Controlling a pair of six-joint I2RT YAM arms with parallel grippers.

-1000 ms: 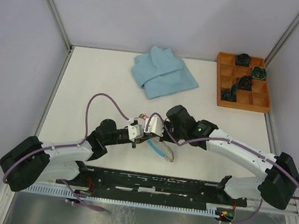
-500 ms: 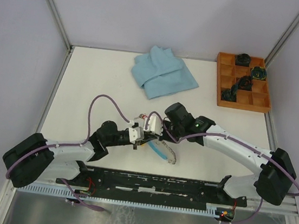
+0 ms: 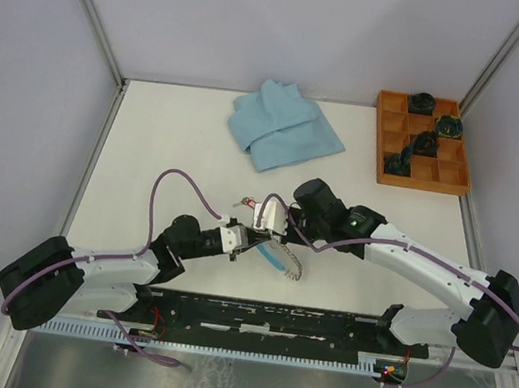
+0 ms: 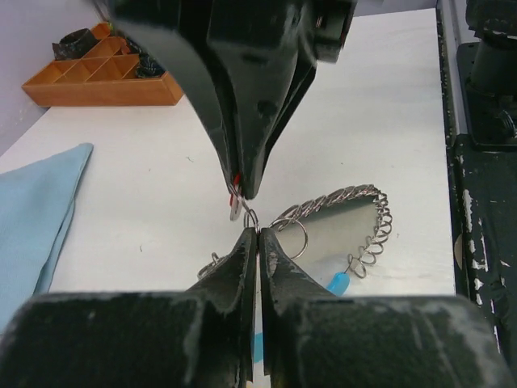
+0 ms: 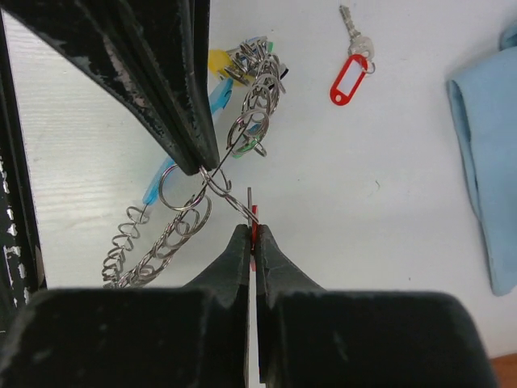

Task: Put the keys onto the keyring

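Observation:
My left gripper (image 4: 258,232) is shut on a small split ring (image 4: 251,217) well above the table. That ring links to a silver key with a red tag (image 5: 254,215), and my right gripper (image 5: 252,229) is shut on this key. The two grippers meet tip to tip near the table's front middle, left gripper (image 3: 248,238) and right gripper (image 3: 260,231). The keyring (image 4: 358,195), a grey coiled loop with a light-blue segment (image 4: 338,284), hangs from them. It carries a cluster of keys with yellow and green tags (image 5: 251,63). Another red-tagged key (image 5: 350,78) lies loose on the table.
A folded light-blue cloth (image 3: 285,126) lies at the back middle. A wooden compartment tray (image 3: 419,182) with dark items stands at the back right. The black base rail (image 3: 273,317) runs along the near edge.
Both arms shifted slightly and the joined grippers stayed nearly in place. Both grips stayed the same.

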